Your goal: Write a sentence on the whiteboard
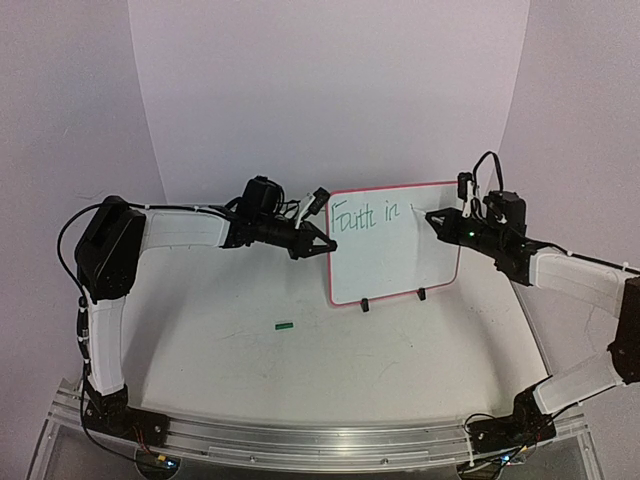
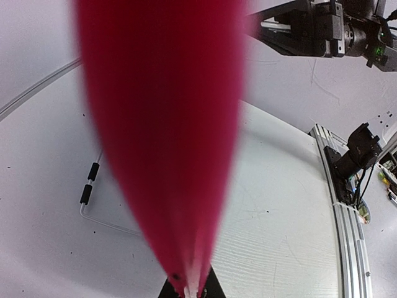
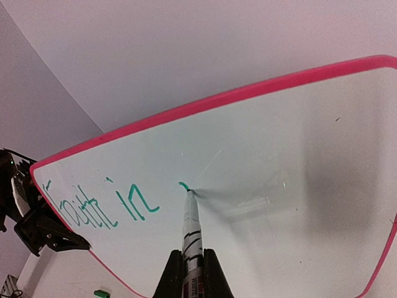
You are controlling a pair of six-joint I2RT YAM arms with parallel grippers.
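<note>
White counter (image 1: 300, 370) fills the foreground, with a metal rail (image 1: 320, 440) along its near edge where both arm bases are bolted. A little way in, a small green piece (image 1: 285, 325) lies flat on the bare surface, apart from everything else; what it is cannot be told.

Past it, right of centre, the whiteboard (image 1: 395, 270) stands on its long edge on two black feet (image 1: 365, 305). The red-pink rim runs all round it.

The left end effector (image 1: 318, 243) reaches in from the left and is clenched on the board's left edge. In the left wrist view, the rim (image 2: 167, 124) is a broad red blur running up from between the fingers (image 2: 208, 288) at the bottom of the picture.

The right end effector (image 1: 445, 222) comes in from the right at the board's upper right part, clamped around a marker (image 3: 192, 230). The right wrist view shows the marker barrel sticking out from between the fingers (image 3: 211, 279), with its tip touching the white face.

Green lettering (image 1: 365, 215) sits along the top of the board, starting near the upper left corner and reading "Faith in". The marker tip rests just right of the last letter, at a short green stroke (image 3: 183, 185). Below this line, the board's face is blank.

Behind the board, a plain pale wall (image 1: 320, 90) curves around the back of the counter.
</note>
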